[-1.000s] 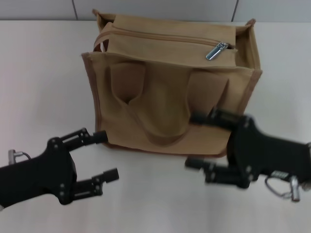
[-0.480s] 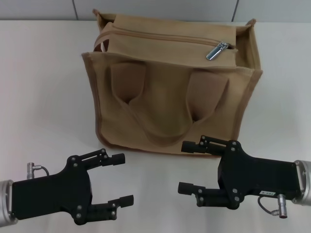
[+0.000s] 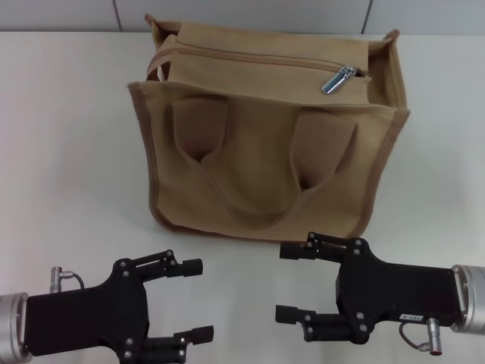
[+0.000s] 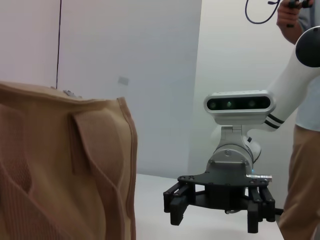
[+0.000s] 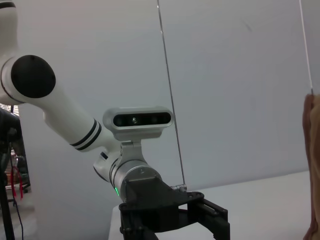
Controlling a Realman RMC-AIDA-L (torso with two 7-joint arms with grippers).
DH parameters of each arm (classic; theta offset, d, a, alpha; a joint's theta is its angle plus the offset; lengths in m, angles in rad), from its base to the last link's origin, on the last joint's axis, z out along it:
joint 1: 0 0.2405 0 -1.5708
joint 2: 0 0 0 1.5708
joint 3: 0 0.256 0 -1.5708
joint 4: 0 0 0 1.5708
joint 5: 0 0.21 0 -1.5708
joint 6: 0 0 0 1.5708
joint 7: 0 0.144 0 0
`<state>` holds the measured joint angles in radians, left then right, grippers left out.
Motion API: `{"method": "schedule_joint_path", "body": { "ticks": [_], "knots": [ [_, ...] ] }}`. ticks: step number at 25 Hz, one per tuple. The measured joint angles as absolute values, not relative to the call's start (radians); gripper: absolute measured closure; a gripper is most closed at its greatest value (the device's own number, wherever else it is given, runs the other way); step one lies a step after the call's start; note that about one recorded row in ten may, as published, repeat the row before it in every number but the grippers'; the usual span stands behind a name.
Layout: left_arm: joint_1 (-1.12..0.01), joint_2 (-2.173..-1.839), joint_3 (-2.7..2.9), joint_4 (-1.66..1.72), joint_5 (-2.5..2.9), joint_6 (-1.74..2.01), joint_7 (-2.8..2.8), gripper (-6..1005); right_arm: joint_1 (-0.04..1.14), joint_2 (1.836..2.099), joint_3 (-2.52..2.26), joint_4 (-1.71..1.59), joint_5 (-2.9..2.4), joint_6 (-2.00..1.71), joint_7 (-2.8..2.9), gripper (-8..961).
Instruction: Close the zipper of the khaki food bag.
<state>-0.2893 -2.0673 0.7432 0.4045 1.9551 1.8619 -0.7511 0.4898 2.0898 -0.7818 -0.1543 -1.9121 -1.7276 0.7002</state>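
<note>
Head view shows the bag [image 3: 265,144] standing upright on the white table [image 3: 68,152], at the far middle of the work area, front panel toward the robot. Both grippers sit low and near the robot, just short of the bag and touching nothing: left gripper [image 3: 198,299] at the lower left, right gripper [image 3: 286,282] at the lower right, each with its black fingers spread wide and empty. The zipper [image 3: 258,59] runs across the top panel; its silver pull tab [image 3: 338,79] lies near the bag's right end, flat on the cloth and tilted. The teeth look joined along most of the visible run, though the far left end by the handle root cannot be read. Material is tan canvas with darker piping at the edges, a matte woven face, one soft loop handle [image 3: 261,205] drooping over the front, and a plain front panel behind it. Judgement: the bag is light and soft-walled, so it will likely buckle or slide under a one-sided pull; one gripper should pinch the stiffer piped rim to brace it. The tab is small, hard and smooth, likely slippery, so it wants a firm pinch across its flat faces. Left wrist view shows the ribbed canvas corner [image 4: 120,165] close by.
</note>
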Motion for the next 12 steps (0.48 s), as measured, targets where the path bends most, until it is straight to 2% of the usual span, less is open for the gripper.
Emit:
{"method": "schedule_joint_path", "body": {
  "ticks": [12],
  "knots": [
    [-0.276,-2.068,0.745,0.401,1.975,1.869,-0.752,213,0.488,2.089,-0.782,-0.131,-1.912,-1.736,0.698,191]
  ]
}}
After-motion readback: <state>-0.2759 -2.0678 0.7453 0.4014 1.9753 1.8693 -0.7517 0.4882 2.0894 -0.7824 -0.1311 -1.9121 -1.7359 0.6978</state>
